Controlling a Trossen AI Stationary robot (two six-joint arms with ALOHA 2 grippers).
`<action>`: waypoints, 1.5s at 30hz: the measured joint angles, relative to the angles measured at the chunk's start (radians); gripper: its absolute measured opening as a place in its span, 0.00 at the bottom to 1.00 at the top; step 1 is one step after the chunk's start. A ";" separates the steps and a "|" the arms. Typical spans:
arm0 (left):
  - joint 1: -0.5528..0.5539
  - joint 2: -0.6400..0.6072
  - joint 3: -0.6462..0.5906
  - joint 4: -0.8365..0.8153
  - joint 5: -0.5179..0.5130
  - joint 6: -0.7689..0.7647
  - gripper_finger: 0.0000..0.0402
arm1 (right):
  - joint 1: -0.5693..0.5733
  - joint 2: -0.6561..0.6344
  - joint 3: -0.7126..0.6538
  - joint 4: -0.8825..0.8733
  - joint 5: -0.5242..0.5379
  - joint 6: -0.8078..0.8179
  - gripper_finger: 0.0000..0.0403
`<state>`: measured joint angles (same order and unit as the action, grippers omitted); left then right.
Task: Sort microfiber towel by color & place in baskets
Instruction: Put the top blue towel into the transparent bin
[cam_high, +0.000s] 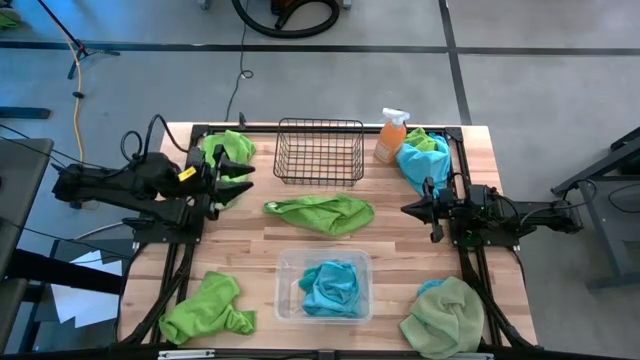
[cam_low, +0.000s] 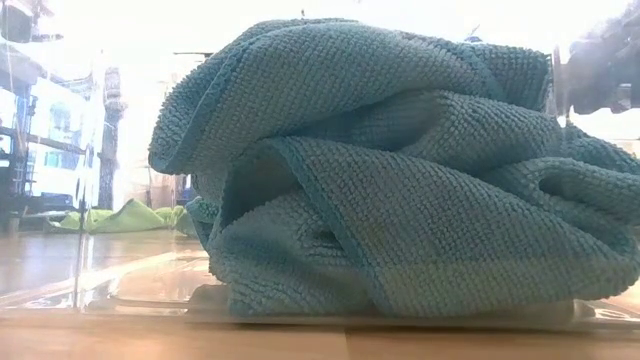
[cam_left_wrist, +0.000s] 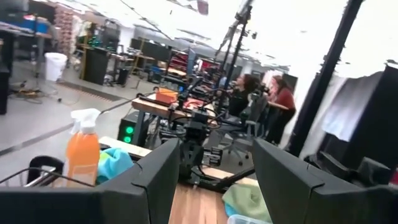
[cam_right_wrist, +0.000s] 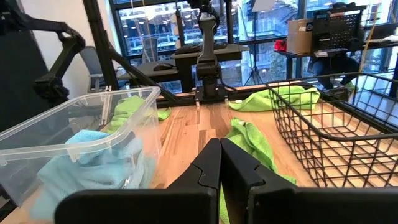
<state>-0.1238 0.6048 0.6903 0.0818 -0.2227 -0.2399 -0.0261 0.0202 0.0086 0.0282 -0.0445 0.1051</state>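
The left gripper (cam_high: 243, 176) hangs open and empty at the table's left edge; the right gripper (cam_high: 408, 209) waits pinched closed, empty, at the right edge. Between them lies a lime towel (cam_high: 322, 211), soft, light and floppy, so I would pinch it at a raised fold near its middle. I count four lime towels, three turquoise and one sage. One turquoise towel (cam_high: 330, 286) sits in the tub (cam_high: 286, 262); the wire basket (cam_high: 319, 151) holds nothing.
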 joint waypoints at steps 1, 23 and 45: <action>0.000 0.000 0.000 0.000 -0.014 -0.004 0.47 | 0.000 0.000 0.000 0.009 0.014 0.013 0.00; 0.000 0.001 0.000 -0.026 -0.209 -0.020 0.47 | 0.000 0.000 0.020 0.688 0.501 0.435 0.00; 0.000 0.001 0.000 -0.228 -0.174 -0.021 0.47 | 0.000 0.321 0.164 0.687 0.635 0.449 0.00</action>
<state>-0.1242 0.6056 0.6907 -0.1461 -0.3964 -0.2605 -0.0264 0.3415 0.1726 0.7155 0.5909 0.5541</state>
